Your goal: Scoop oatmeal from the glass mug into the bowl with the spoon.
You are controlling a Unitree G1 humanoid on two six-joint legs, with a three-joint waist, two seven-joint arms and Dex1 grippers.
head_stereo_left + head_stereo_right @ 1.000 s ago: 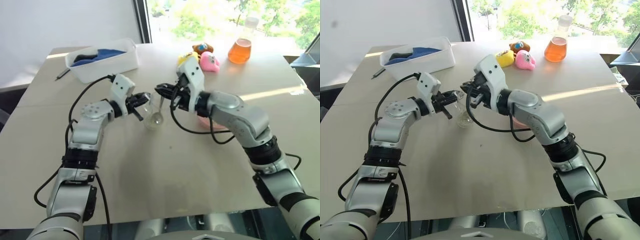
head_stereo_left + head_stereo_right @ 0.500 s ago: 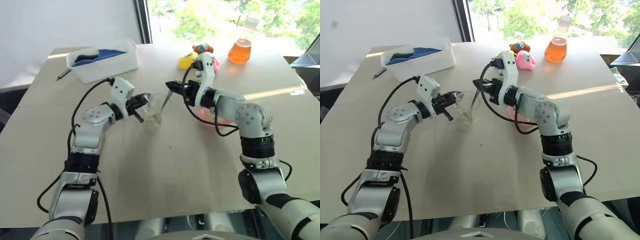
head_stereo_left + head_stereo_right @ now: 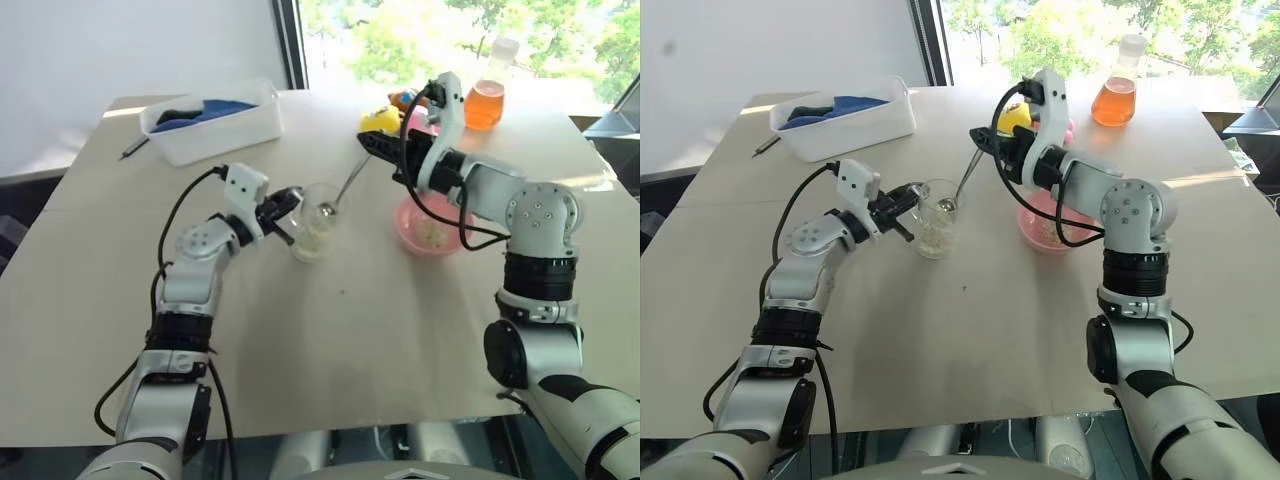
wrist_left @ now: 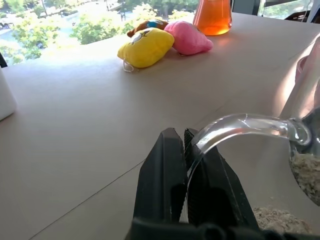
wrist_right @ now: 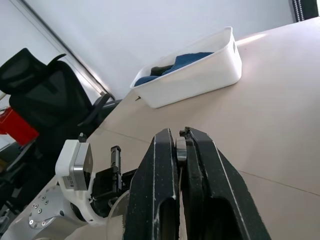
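glass mug (image 3: 315, 222) pinched at its handle by the left gripper (image 3: 283, 205), spoon (image 3: 343, 188) clamped in the right gripper (image 3: 372, 145).
mug stands mid-table with oatmeal (image 3: 933, 238) in its bottom; left fingers (image 4: 167, 190) closed tight on the handle. spoon handle slants down-left from the right gripper, its small oval bowl sits over the mug's right rim, loaded with oats (seen close in the left wrist view). pink bowl (image 3: 430, 226) sits just right of the mug, apart from it, some oats inside. white tub (image 3: 215, 122) far left, orange flask (image 3: 483, 93) far right.
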